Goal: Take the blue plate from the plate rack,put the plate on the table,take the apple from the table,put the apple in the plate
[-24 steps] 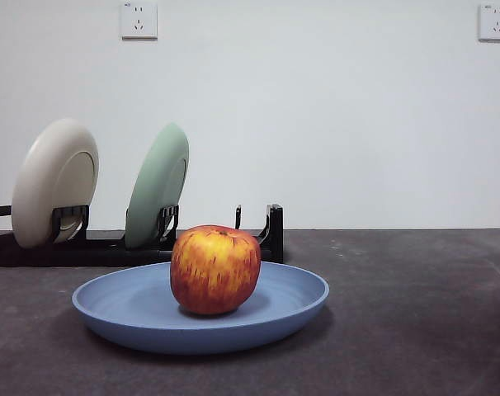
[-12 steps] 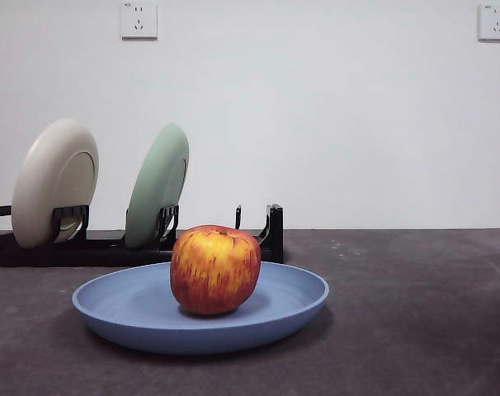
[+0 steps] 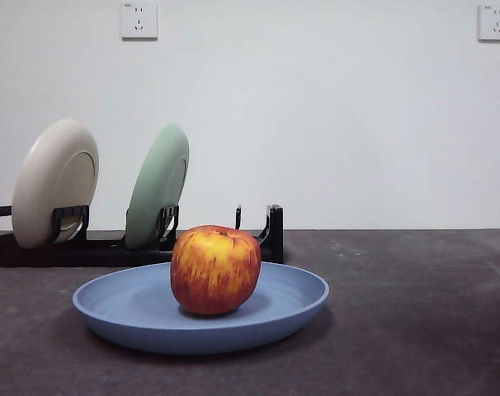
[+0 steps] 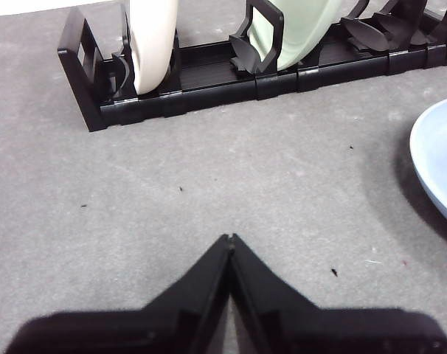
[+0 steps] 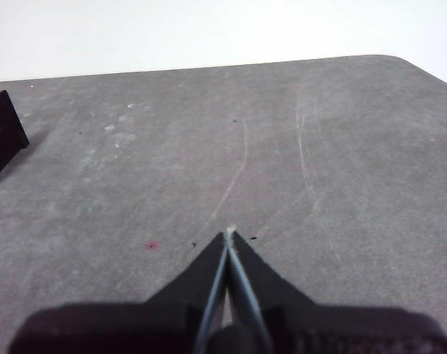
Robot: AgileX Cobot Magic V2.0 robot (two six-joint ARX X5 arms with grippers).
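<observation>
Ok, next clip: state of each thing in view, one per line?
blue plate: flat on the table, out of the rack
apple: sitting in the blue plate
plate rack: holds two plates, end slot empty
cream plate: standing in the rack
pale green plate: standing in the rack
left tool: shut, holding nothing
right tool: shut, holding nothing

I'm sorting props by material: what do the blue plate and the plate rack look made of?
The blue plate looks like matte plastic or melamine: even colour, soft dull sheen, no glaze glare. The plate rack looks like moulded black plastic, with ribbed, segmented sections and a slight gloss.
</observation>
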